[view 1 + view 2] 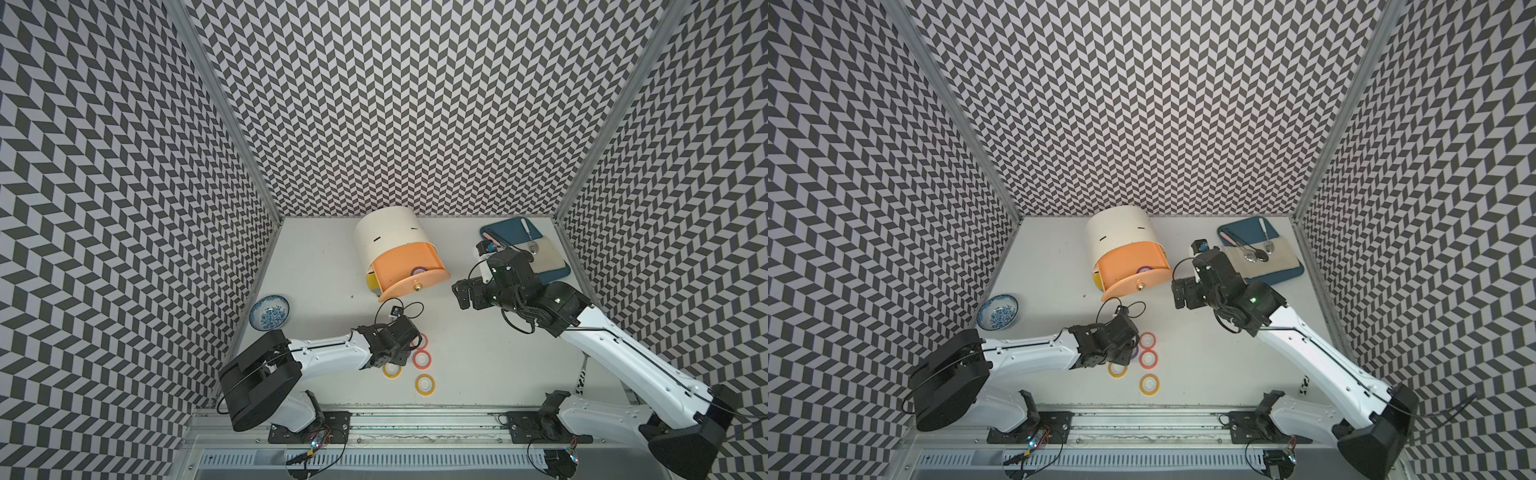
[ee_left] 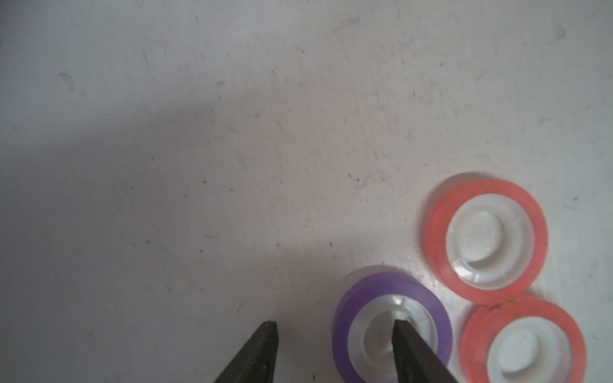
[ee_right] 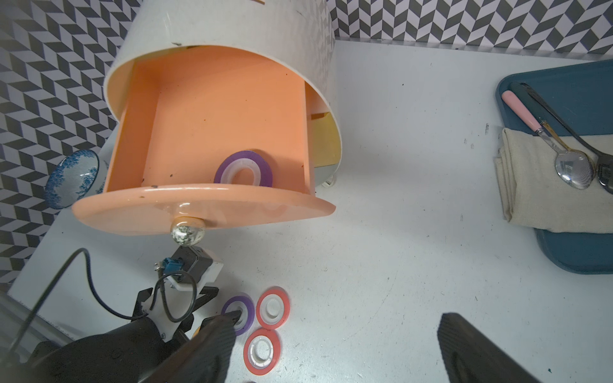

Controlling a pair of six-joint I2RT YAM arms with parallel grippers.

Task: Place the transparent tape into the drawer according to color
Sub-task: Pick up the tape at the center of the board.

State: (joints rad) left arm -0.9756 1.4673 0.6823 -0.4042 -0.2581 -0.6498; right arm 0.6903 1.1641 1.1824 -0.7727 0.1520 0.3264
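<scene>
The cream cabinet point(image 1: 386, 232) stands at the back of the table with its peach top drawer point(image 1: 403, 266) pulled out. One purple tape roll point(image 3: 243, 167) lies inside it. In the left wrist view my left gripper point(image 2: 334, 326) is open over a second purple roll point(image 2: 371, 291): one fingertip point(image 2: 403, 335) sits in its white core, the other rests on the table outside the rim. Two red-pink rolls point(image 1: 421, 358) point(image 1: 1147, 340) and two yellow-orange rolls point(image 1: 392, 370) point(image 1: 424, 383) lie beside it. My right gripper point(image 3: 335, 335) hangs open and empty right of the drawer.
A blue-patterned bowl point(image 1: 269, 312) sits at the left table edge. At the back right, a blue tray point(image 1: 505, 232) carries a folded cloth point(image 1: 548, 253) and spoons point(image 1: 1252, 253). Patterned walls close in three sides.
</scene>
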